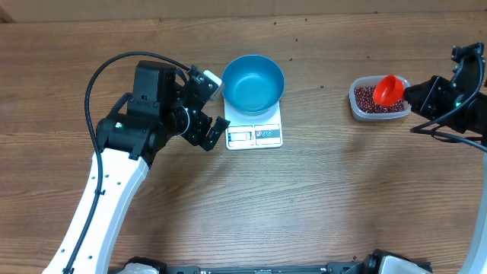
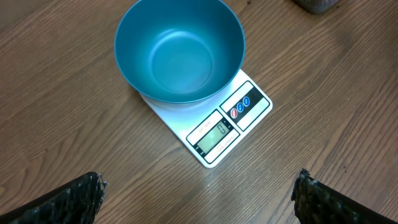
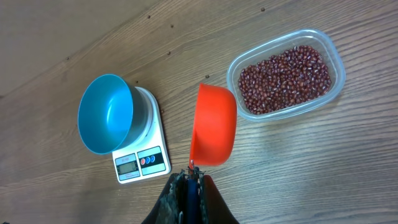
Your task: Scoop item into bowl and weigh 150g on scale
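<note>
Overhead and wrist views. A brown wood-grain tabletop (image 1: 319, 198) with small dark knots is nearly filling every view; only a plain strip beyond its far edge is showing.

The blue bowl (image 1: 253, 82) is sitting on the white scale (image 1: 255, 134), with the display edge facing my side of the table. The left gripper (image 1: 215, 108) is hovering just beside the scale's left edge, and I am seeing its jaws spread wide, gripping nothing. In the left wrist view its two dark fingers (image 2: 68, 202) are framing the scale from well apart.

The beans (image 1: 367, 97) are lying in a clear plastic tub (image 1: 354, 105), well to the right of the scale. The right gripper (image 1: 409, 93) is pinching the handle of an orange-red scoop (image 3: 213, 124), which is tilting on its side above the tub.

The left arm (image 1: 106, 190) is rising from the lower left and bending toward the scale, a black cable (image 1: 114, 65) looping over it. The right arm (image 1: 464, 99) is reaching in from the right edge.
</note>
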Action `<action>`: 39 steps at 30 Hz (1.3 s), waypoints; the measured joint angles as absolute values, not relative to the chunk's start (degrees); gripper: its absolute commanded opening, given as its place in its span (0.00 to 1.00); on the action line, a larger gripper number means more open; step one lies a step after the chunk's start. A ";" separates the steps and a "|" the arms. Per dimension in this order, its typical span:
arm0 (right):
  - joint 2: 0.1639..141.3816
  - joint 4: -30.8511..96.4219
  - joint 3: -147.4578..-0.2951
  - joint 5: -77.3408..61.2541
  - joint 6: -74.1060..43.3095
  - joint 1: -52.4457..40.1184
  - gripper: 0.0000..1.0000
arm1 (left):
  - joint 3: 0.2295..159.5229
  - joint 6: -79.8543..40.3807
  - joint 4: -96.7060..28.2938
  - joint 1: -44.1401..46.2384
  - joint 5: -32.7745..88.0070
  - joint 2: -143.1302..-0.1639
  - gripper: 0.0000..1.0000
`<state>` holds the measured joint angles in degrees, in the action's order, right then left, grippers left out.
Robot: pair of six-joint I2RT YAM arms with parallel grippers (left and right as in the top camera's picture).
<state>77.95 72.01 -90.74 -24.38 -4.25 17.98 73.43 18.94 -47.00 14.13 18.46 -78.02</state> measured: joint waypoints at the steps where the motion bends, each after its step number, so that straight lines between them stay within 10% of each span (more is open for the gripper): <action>1: 77.95 72.05 -90.74 -24.38 -4.25 17.98 0.04 | 73.43 18.94 -47.00 14.13 18.46 -78.02 0.99; 39: 95.81 80.66 -114.24 -16.86 -2.39 17.98 0.04 | 73.43 18.35 -46.87 14.15 18.46 -78.02 1.00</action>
<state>95.81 80.66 -114.24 -16.86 -2.39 17.98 73.43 18.35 -46.87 14.15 18.46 -78.02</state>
